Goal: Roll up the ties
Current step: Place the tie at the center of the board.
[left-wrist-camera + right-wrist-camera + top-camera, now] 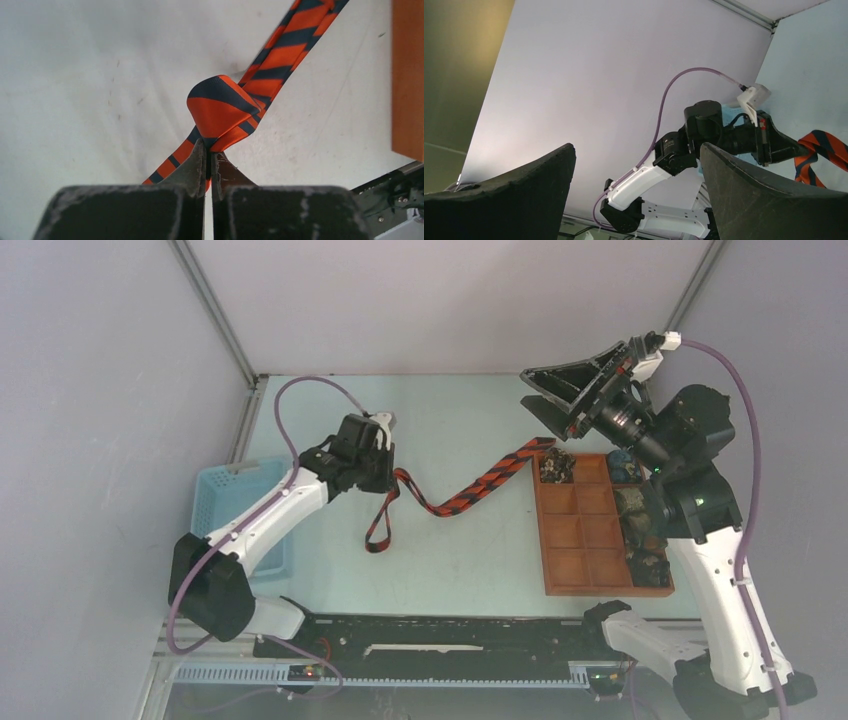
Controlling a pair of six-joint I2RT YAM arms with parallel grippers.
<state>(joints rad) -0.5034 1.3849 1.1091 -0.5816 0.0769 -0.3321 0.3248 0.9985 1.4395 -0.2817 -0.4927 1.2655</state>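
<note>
Scanning all three views now, and there's nothing legible: no text, label, brand, number or sign can be read on any surface.

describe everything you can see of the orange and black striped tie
The striped tie is a long, narrow band of smooth, woven-looking fabric with orange-red and dark diagonal stripes. It lies unrolled on the pale table. It zigzags from the far left corner of the brown tray down toward the left arm, then trails toward the near edge. The left claw is shut on it at a bend, where the fabric folds over into a small loop.
</note>
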